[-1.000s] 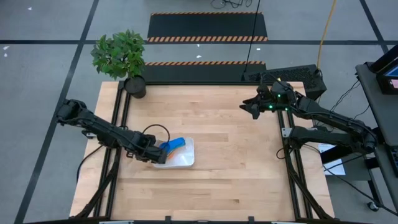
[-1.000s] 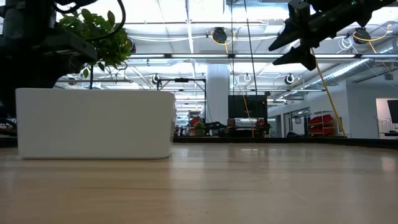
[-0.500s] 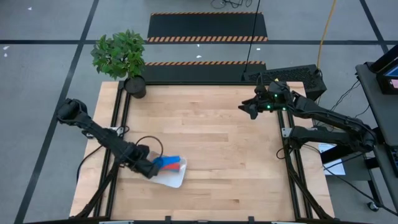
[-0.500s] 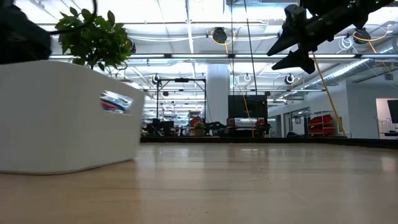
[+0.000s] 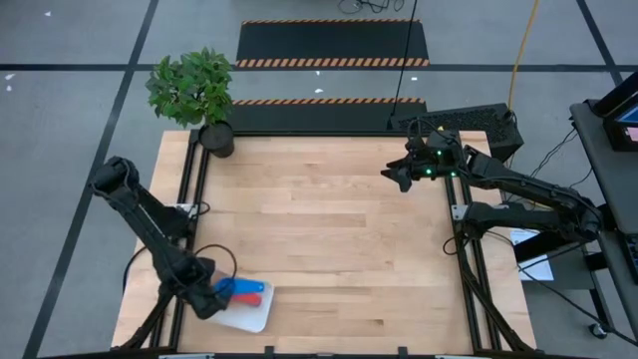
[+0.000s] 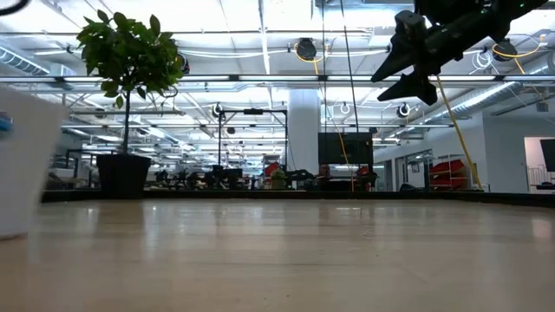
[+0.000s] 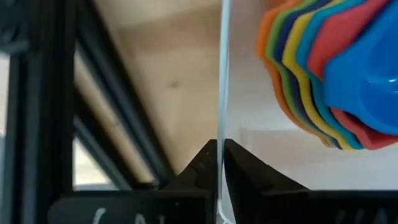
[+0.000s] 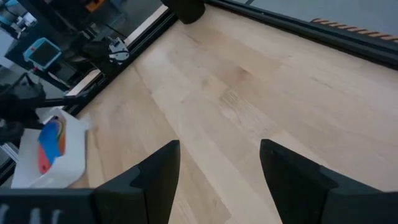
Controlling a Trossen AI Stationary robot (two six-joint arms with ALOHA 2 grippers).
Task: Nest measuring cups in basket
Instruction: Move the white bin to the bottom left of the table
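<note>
basket (image 5: 249, 311) w/ nested cups (image 5: 239, 290), left claw (image 7: 219, 163) gripping rim

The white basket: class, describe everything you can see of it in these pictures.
The basket is a shallow white tray of smooth plastic with rounded corners, lying skewed near the table's front left corner. The left gripper is shut on its thin rim, seen edge-on between the fingers in the left wrist view. Inside lie the nested measuring cups, blue on top, then red, with light blue, yellow, dark blue, green and orange edges showing.
</note>
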